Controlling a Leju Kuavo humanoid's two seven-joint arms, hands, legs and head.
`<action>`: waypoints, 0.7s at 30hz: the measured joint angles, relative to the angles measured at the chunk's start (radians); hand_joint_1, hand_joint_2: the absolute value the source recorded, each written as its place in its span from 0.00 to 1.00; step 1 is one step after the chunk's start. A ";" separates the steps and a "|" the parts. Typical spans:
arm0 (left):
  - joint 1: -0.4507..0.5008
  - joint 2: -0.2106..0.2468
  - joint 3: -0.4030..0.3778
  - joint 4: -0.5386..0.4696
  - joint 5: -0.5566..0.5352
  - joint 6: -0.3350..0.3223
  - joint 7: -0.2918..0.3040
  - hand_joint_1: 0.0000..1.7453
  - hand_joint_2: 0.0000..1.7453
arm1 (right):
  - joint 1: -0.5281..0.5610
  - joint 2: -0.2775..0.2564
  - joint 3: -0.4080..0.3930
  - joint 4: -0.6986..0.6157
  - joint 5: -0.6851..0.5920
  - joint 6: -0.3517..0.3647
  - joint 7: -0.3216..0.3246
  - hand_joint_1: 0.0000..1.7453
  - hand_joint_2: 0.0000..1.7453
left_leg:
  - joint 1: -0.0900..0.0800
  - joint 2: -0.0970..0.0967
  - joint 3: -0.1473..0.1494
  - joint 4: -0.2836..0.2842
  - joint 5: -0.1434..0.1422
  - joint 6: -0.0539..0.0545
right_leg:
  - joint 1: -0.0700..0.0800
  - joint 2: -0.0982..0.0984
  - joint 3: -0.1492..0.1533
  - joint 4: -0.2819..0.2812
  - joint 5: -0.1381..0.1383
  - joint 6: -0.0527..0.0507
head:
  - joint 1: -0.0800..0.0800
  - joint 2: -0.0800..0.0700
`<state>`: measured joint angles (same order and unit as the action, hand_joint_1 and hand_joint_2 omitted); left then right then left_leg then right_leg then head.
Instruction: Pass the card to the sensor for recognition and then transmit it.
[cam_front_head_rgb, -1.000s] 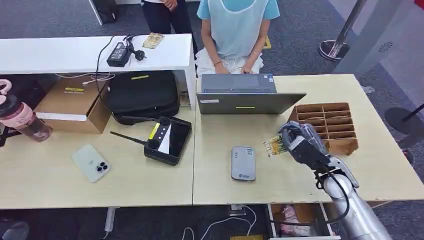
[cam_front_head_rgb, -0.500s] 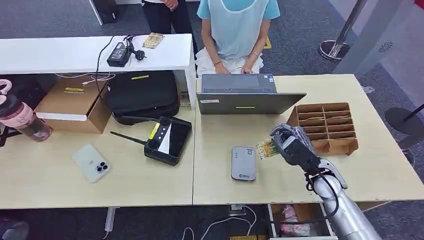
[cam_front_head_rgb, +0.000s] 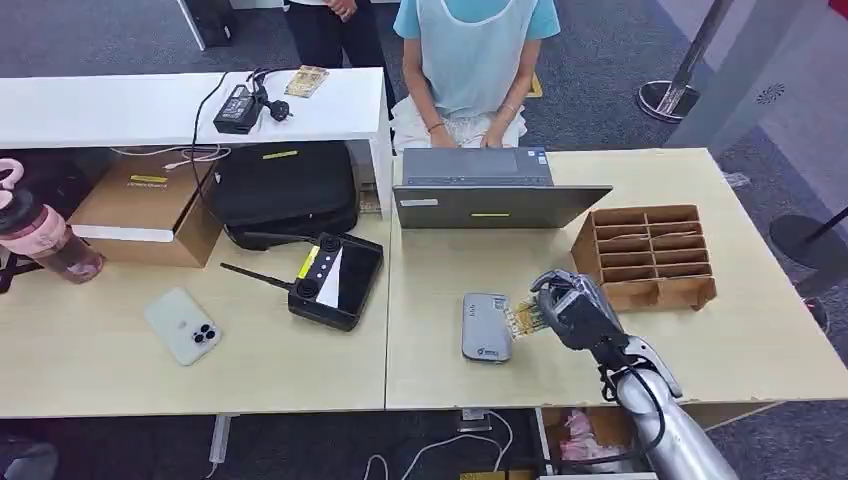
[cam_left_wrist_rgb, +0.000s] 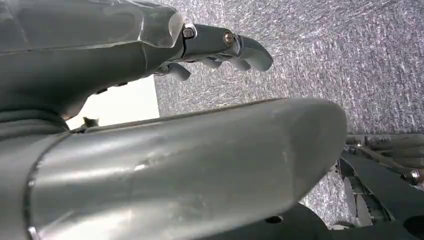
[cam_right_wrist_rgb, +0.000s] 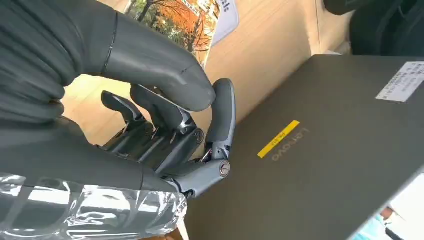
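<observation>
Right hand (cam_front_head_rgb: 572, 308): pinching the card (cam_front_head_rgb: 524, 318), holding it over the worktop (cam_front_head_rgb: 440, 370).
Card: its free edge is reaching the grey sensor (cam_front_head_rgb: 487, 327).
Left hand (cam_left_wrist_rgb: 220, 47): hanging over carpet, fingers open, holding nothing.

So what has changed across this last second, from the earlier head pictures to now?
The right hand, holding the card throughout, has carried it leftward and toward the robot, from beside the wooden divider tray to the grey sensor, whose edge the card now reaches. The laptop, phone and controller have stayed put.
</observation>
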<state>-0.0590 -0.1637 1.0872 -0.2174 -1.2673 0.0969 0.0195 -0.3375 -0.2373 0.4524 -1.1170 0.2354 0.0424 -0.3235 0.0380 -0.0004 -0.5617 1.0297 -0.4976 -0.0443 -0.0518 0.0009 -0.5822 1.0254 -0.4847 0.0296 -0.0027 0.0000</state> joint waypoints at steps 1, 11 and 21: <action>0.000 0.000 0.000 0.000 -0.001 0.000 0.000 0.00 0.00 | 0.000 0.006 0.000 0.003 0.004 -0.003 0.001 1.00 1.00 | 0.000 0.000 0.000 0.000 0.000 0.000 | 0.000 0.000 0.000 0.000 0.000 0.000 | 0.000 0.000; 0.000 0.000 0.000 0.000 -0.009 -0.003 0.000 0.00 0.00 | 0.003 0.036 0.000 0.026 0.013 -0.015 0.005 1.00 1.00 | 0.000 0.000 0.000 0.000 0.000 0.000 | 0.000 0.000 0.000 0.000 0.000 0.000 | 0.000 0.000; -0.001 0.000 0.000 0.000 -0.003 0.006 0.017 0.00 0.00 | -0.045 0.075 0.000 0.109 0.012 0.020 -0.009 1.00 1.00 | 0.000 0.000 0.000 0.000 0.000 0.000 | 0.000 0.000 0.000 0.000 0.000 0.000 | 0.000 0.000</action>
<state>-0.0597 -0.1637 1.0872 -0.2174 -1.2699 0.1030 0.0362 -0.3825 -0.1621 0.4528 -1.0078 0.2472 0.0622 -0.3327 0.0380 -0.0004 -0.5616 1.0297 -0.4974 -0.0444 -0.0518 0.0010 -0.5821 1.0254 -0.4847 0.0296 -0.0027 0.0000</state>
